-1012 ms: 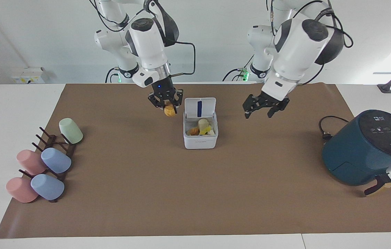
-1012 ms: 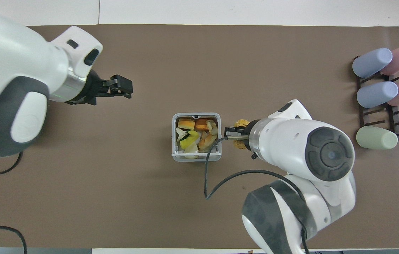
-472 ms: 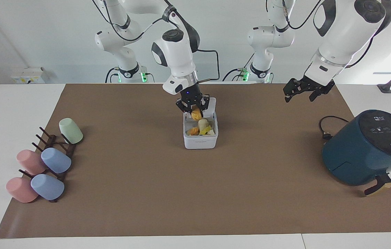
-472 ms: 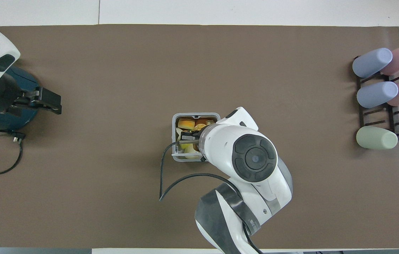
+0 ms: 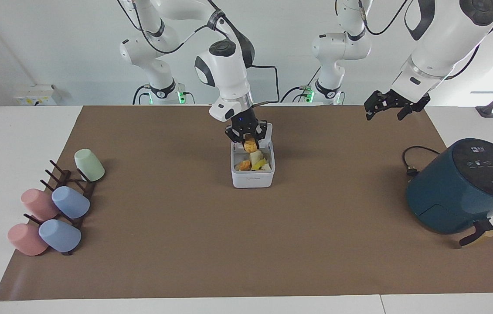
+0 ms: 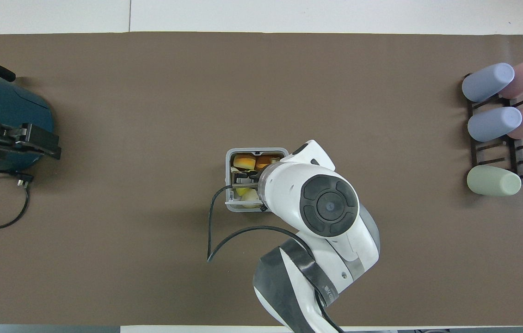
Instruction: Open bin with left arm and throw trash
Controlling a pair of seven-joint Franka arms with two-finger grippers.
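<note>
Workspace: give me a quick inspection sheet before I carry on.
Surface: brown mat flat on the white table.
Job's things: bin mid-mat, lid up, scraps inside; orange-brown lump just above them.
Clutter: air fryer at the left arm's end; five cups on a rack at the right arm's end.
Grippers: right end effector over the bin, lump at its tips, grip unclear; left end effector raised, open, empty, waiting.
Cables: fryer cord on the mat; right arm's cable looping beside the bin.
Surroundings: white wall, wall box and black stands.
</note>
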